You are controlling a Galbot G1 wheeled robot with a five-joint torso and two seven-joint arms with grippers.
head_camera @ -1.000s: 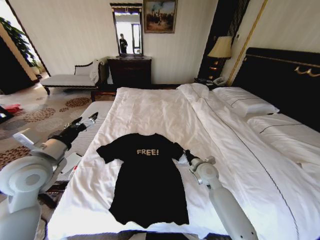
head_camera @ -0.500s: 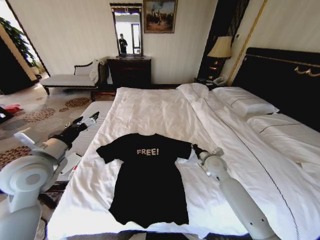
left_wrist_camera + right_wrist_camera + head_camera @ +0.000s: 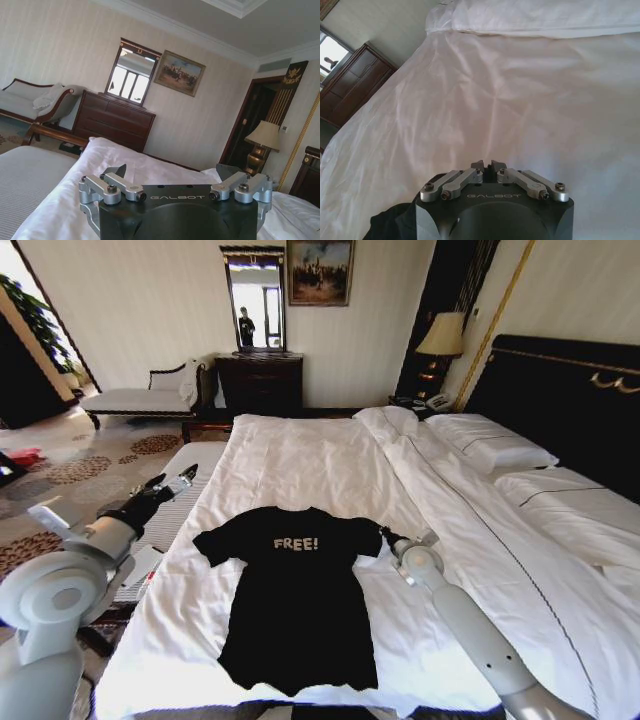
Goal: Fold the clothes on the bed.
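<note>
Head view: dresser [image 3: 259, 380] and bench [image 3: 140, 395] beyond the bed [image 3: 330, 465]; right gripper [image 3: 385, 534], clenched, touches the T-shirt [image 3: 295, 595] sleeve; left gripper [image 3: 183, 476] spread, off bedside.

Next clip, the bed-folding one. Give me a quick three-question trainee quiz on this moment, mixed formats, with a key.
1. True or false: the T-shirt lies spread flat on the bed.
2. Which gripper is beside a shirt sleeve? A) left B) right
3. Fill in: the left gripper's jaws are ____.

Key:
1. True.
2. B: the right gripper sits at the sleeve nearer the headboard, jaws shut; whether it pinches cloth cannot be seen.
3. Open; it hangs off the bed's side.
</note>
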